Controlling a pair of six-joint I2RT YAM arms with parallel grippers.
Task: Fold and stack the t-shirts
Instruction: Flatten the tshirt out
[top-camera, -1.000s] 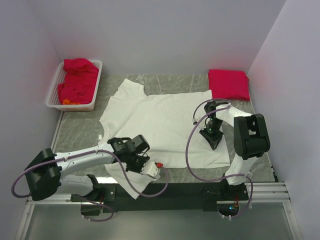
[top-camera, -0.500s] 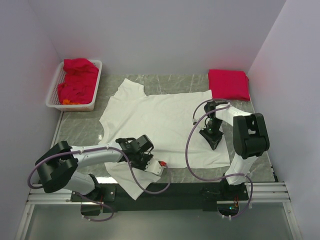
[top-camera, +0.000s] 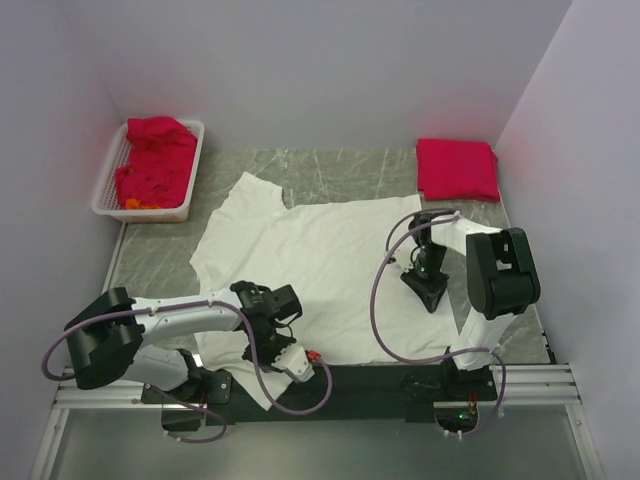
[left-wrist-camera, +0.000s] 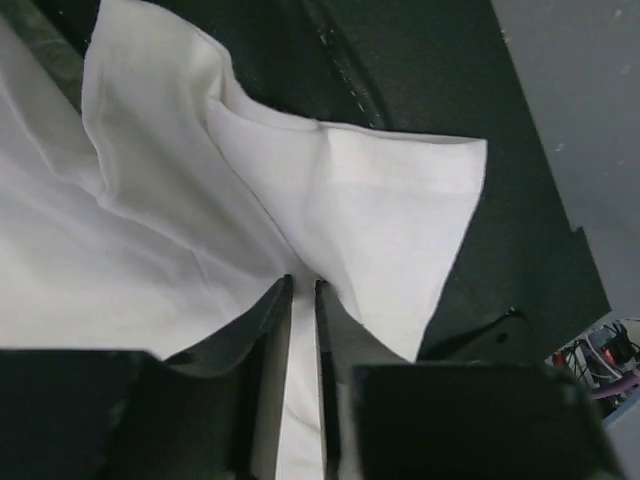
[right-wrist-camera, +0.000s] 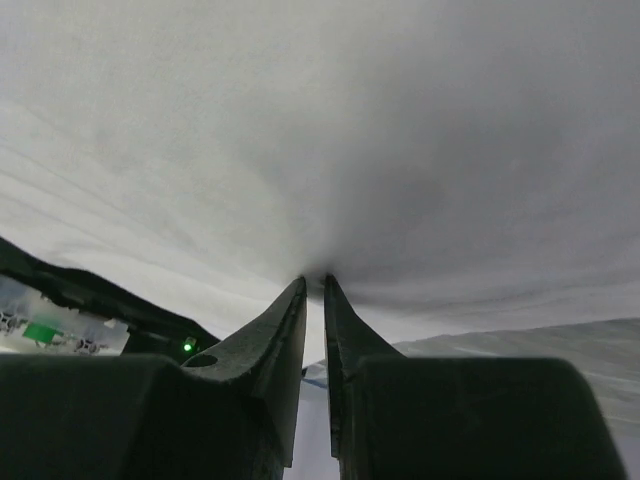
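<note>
White t-shirt (top-camera: 320, 240) is lying on the table (top-camera: 160, 252) — I'm pinching it, left gripper (left-wrist-camera: 303, 290) at its near corner, right gripper (right-wrist-camera: 313, 285) near its right edge.

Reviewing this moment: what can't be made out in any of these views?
- Top view: the left arm covers part of the white t-shirt's near-left edge.
- Right wrist view: blurred white fabric fills the frame; which part the right end effector pinches cannot be told there.
- Top view: the red t-shirts heaped in the basket are too crumpled to count.
</note>
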